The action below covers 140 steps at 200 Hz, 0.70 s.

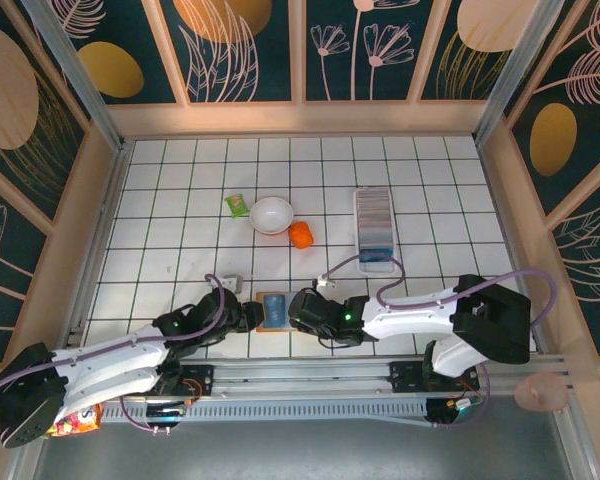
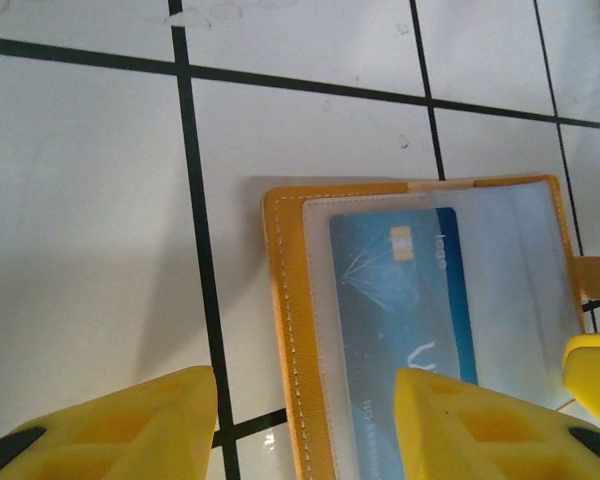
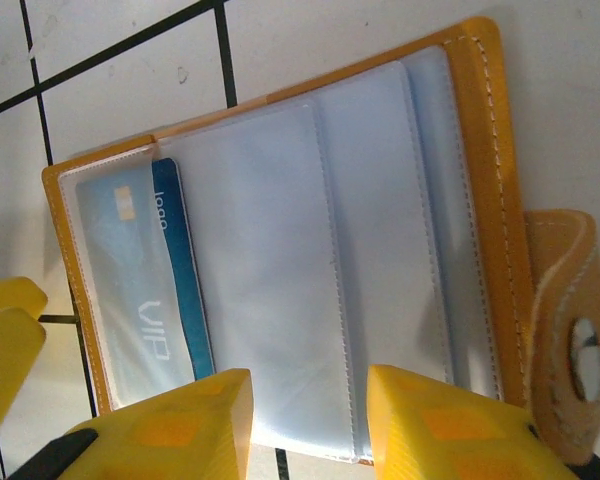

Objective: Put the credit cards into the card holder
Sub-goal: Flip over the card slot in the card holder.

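Left hand (image 2: 302,415) and right hand (image 3: 310,410), both spread, flank an open tan-orange leather wallet (image 3: 380,220). Bright blue credit card (image 2: 410,290) lies sleeved nearer the left hand.

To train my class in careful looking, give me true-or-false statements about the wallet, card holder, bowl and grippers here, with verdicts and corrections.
1. The card holder stands right of the white bowl. True.
2. The wallet lies open between the left gripper and the right gripper. True.
3. The wallet rests inside the white bowl. False: it lies flat on the table, apart from the bowl.
4. A blue credit card sits behind the wallet's clear sleeve. True.
5. The left gripper's jaws are shut tight. False: they stand apart.
6. The card holder touches the wallet. False: bare table lies between them.
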Tool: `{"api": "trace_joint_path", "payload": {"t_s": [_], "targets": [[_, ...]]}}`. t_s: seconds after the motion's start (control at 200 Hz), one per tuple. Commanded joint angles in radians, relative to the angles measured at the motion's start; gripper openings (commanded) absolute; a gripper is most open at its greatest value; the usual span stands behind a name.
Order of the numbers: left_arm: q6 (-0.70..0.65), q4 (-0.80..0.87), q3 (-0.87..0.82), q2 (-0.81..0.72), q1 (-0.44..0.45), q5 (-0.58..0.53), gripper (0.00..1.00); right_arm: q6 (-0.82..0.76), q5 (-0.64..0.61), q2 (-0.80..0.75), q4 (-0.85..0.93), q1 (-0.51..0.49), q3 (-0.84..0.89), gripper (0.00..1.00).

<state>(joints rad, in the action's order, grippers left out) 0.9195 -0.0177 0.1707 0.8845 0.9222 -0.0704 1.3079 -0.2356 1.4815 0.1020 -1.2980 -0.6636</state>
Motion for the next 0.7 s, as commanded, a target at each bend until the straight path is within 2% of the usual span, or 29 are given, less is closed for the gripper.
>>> {"api": "trace_joint_path", "payload": {"t_s": [0.0, 0.45, 0.696], "targets": [[-0.028, -0.041, -0.026, 0.011, 0.0, 0.036, 0.49, 0.043, -0.029, 0.025, -0.022, -0.01, 0.004, 0.36], [-0.065, -0.072, -0.016, 0.082, 0.0, 0.099, 0.45, 0.068, -0.013, 0.06, -0.087, -0.011, -0.021, 0.35], [-0.06, -0.064, -0.022, 0.053, 0.0, 0.105, 0.43, 0.059, -0.093, 0.04, 0.068, -0.023, -0.103, 0.33]]}}
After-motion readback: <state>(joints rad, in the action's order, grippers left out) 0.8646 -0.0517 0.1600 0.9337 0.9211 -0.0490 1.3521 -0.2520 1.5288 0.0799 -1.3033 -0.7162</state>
